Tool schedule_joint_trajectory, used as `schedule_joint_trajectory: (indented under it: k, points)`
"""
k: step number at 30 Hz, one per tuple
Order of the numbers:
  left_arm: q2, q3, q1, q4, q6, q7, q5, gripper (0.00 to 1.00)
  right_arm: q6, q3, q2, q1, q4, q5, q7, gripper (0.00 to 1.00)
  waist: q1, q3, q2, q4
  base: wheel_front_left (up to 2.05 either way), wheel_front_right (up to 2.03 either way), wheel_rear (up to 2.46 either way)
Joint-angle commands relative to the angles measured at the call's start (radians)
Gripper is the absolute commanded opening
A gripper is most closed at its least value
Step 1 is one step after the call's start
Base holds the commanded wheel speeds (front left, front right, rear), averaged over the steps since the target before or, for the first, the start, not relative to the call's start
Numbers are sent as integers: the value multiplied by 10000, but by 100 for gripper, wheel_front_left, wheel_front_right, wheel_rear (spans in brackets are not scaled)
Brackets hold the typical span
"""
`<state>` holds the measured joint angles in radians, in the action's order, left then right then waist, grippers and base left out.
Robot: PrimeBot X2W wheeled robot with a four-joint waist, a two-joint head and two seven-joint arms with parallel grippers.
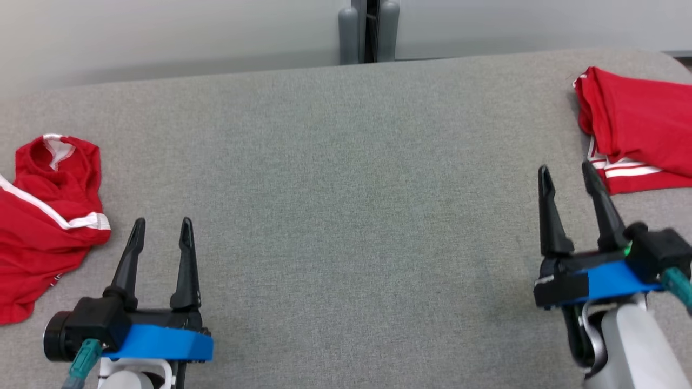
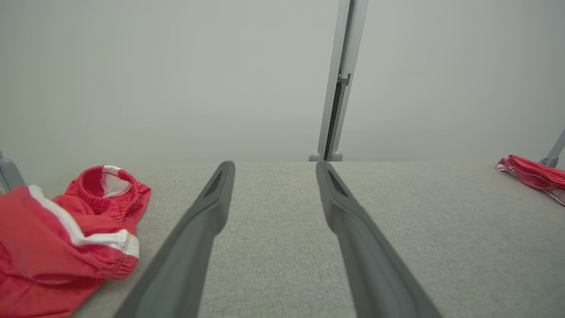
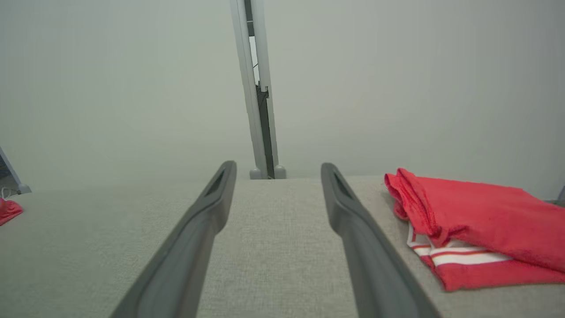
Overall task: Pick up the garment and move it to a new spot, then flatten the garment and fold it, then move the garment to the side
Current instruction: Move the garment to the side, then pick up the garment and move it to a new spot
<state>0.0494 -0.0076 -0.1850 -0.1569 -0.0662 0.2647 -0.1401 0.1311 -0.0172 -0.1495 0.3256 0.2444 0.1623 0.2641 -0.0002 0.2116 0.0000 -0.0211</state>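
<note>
Nearest, along the near edge of the desk (image 1: 346, 216), both claws hover empty with their fingers apart: the left claw (image 1: 162, 221) by the near-left corner, the right claw (image 1: 565, 168) toward the right edge. The crumpled red garment (image 1: 46, 232) lies just beside the left claw, bunched against the left edge with its white-trimmed waistband farthest out. The step in hand looks like the first pick-up, and the left claw is best placed for it. It should swing left, come down over a raised fold such as the waistband hump, and pinch cloth alone, not the grey desk cover. Lifting high before carrying would free any trailing cloth. The bare middle suits the drop, well apart from the folded red garment (image 1: 638, 124) at the far-right corner.
</note>
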Motion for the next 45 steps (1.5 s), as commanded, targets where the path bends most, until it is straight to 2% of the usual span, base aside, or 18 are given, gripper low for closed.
schedule_joint_trajectory:
  k: [1, 14, 26, 33, 45]
  points:
    - [29, 63, 269, -10, 39, -10, -38, 100, -8, 110, 226, -598, -272, 132, -3, 100, 2, -315, 0, -16, 0, 0, 0]
    - [29, 203, 1097, -208, 186, -10, -79, 100, -6, 94, 790, -2369, -997, 210, -2, 100, 2, -1011, 0, -106, 0, 0, 0]
    - [29, 297, 1032, -223, 267, -10, -18, 100, -6, 34, 894, -2558, -1166, -21, -1, 100, 2, -1041, 0, 161, 0, 0, 0]
    - [29, 479, 855, -94, 352, -10, -28, 100, -6, -219, 910, -2494, -1293, -90, -1, 100, 2, -863, 0, 948, 0, 0, 0]
    - [30, 795, 941, 28, 515, -10, -185, 100, -6, -599, 675, -2152, -1120, -214, -1, 100, 2, -613, 0, 3049, 0, 0, 0]
